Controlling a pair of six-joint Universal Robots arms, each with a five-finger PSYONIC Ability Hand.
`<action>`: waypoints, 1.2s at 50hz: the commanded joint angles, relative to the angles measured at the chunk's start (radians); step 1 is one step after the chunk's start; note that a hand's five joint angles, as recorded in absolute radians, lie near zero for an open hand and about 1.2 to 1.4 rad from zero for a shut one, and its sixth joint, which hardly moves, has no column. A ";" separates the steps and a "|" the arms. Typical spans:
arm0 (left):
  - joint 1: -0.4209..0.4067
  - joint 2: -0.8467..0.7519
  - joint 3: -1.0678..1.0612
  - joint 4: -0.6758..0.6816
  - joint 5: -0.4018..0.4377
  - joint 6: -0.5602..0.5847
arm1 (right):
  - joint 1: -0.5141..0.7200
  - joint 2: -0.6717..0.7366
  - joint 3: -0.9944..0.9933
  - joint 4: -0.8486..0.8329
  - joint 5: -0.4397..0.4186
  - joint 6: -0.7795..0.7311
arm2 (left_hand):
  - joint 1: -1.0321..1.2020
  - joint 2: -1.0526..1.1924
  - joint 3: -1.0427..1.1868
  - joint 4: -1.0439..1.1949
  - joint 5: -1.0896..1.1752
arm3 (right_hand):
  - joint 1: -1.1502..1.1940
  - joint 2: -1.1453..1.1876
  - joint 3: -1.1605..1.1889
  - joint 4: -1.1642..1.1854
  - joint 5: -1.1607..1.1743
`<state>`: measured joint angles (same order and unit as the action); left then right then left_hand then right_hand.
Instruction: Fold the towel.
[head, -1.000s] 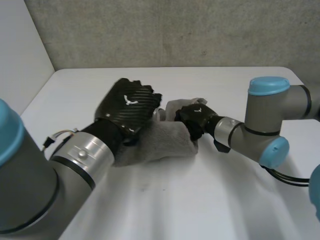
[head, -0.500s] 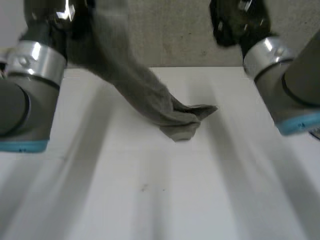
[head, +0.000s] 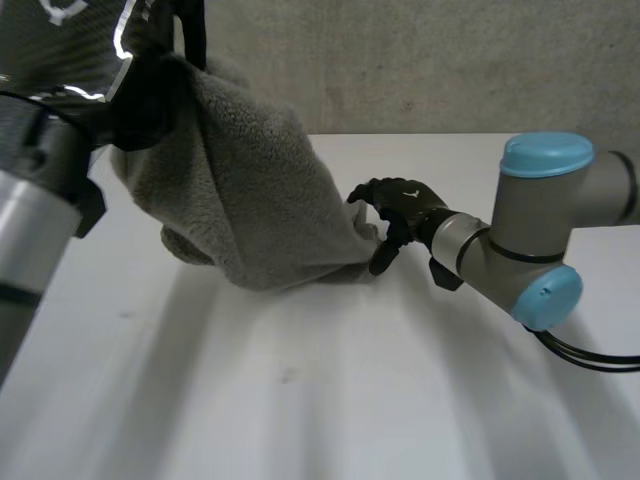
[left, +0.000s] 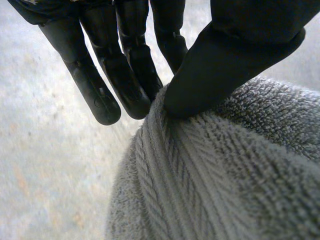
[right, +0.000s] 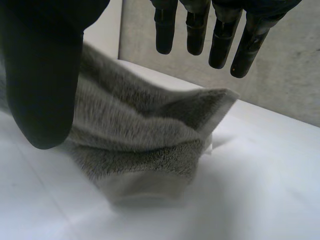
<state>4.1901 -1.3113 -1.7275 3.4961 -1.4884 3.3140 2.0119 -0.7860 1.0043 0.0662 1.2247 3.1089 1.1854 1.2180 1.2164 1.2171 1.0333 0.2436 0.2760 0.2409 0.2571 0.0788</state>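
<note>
Your left hand (head: 70, 50) is raised high over the near left of the white counter (head: 330, 400) and is grasping the grey terry towel (head: 250, 190) by an upper edge. The cloth hangs from it in a bunched slope, with its low end resting on the counter near the middle. Your right hand (head: 395, 212) is released and holds nothing. Half a second ago it was lower, near the counter. It has since risen a little and now sits right at the towel's low corner. The lift itself has gone higher. In my judgement that places you at the regrasp: the free corner must be taken before the cloth can be spread and folded, and no fold is made yet. The left wrist view confirms the pinch, thumb (left: 225, 65) pressing the hem against the fingers (left: 130, 75). The right wrist view shows straight fingers (right: 220, 45) clear above the corner (right: 215, 102), a gap the head view hides.
</note>
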 joint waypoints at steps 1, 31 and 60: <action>-0.012 0.162 -0.084 -0.019 0.000 0.001 | 0.041 0.160 -0.191 0.001 -0.042 0.000 | 0.211 0.178 0.180 0.179 0.188 | 0.026 -0.006 0.029 0.013 0.016; 0.213 -0.236 0.051 0.149 0.057 -0.060 | -0.001 -0.363 0.043 -0.294 0.242 -0.169 | 0.211 0.178 0.180 0.179 0.188 | 1.153 1.120 1.155 1.139 1.143; 0.183 -0.464 -0.093 -0.348 0.048 0.130 | -0.085 -0.387 0.545 0.265 0.170 -0.601 | -0.523 -0.555 -0.554 -0.554 -0.545 | 0.020 -0.012 0.023 0.007 0.011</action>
<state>4.3900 -1.8747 -1.8132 3.2500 -1.4356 3.4301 1.9318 -1.1463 1.5558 0.3235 1.3954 2.4998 1.1649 1.1603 1.1600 1.1599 0.9915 0.5500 0.6623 0.6699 0.6714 0.5133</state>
